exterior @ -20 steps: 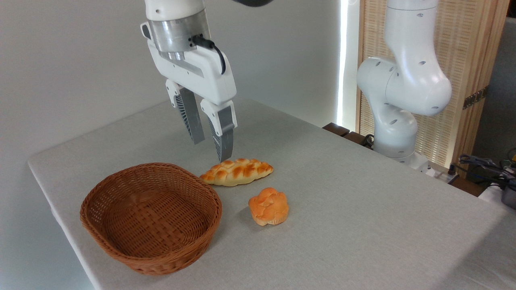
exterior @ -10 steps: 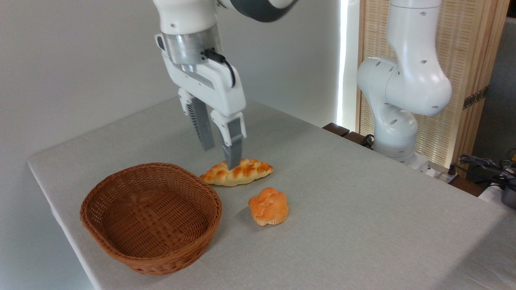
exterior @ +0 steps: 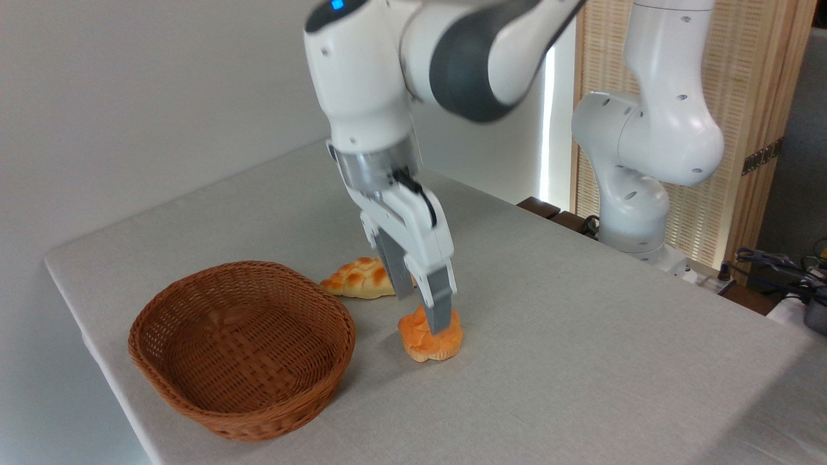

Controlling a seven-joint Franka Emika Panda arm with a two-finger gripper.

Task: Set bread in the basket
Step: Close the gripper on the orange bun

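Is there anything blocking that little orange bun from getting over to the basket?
Nothing visible does. The bun sits on the table just right of the basket, with bare cloth between them. The braided loaf lies farther back, off that path. The open gripper is right at the bun.

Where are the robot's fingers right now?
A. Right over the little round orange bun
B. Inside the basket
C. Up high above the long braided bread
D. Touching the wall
A, since the fingers reach down onto the round orange bun, while the basket sits empty to the left and the braided loaf lies behind them.
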